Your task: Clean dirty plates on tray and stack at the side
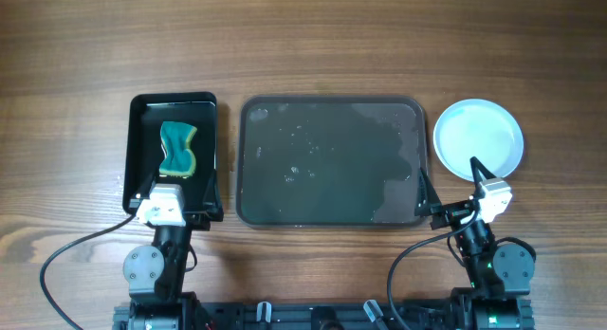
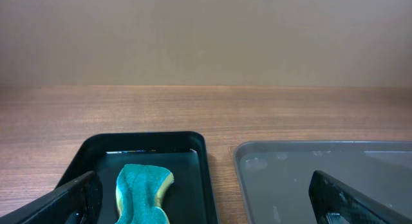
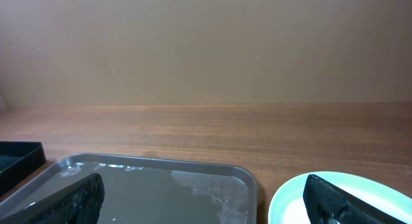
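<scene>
The large dark grey tray [image 1: 327, 159] lies mid-table, wet-speckled, with no plate on it; it also shows in the left wrist view [image 2: 322, 166] and the right wrist view [image 3: 161, 185]. A pale-blue plate stack [image 1: 479, 136] sits on the table right of the tray, clean on top; how many plates it holds I cannot tell. It also shows in the right wrist view [image 3: 290, 198]. My left gripper [image 1: 178, 188] is open and empty over the near end of the black sponge tray. My right gripper [image 1: 448, 183] is open and empty, straddling the tray's right edge and the plate.
A smaller black tray [image 1: 142, 150] at the left holds a green sponge [image 1: 177, 149], which also shows in the left wrist view [image 2: 143, 193]. Bare wooden table [image 1: 303, 36] lies beyond the trays.
</scene>
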